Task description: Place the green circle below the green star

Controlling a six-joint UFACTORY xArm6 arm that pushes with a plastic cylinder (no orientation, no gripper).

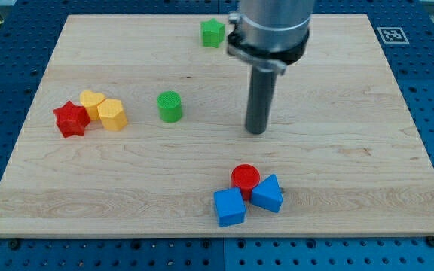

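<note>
The green circle stands on the wooden board left of centre. The green star sits near the board's top edge, up and to the right of the circle. My tip rests on the board to the right of the green circle, with a clear gap between them, and well below the green star. The rod rises from the tip to the arm's grey body at the view's top.
A red star, a yellow heart and a yellow hexagon cluster at the left. A red circle, a blue cube and another blue block cluster at the bottom centre. The wooden board lies on a blue perforated table.
</note>
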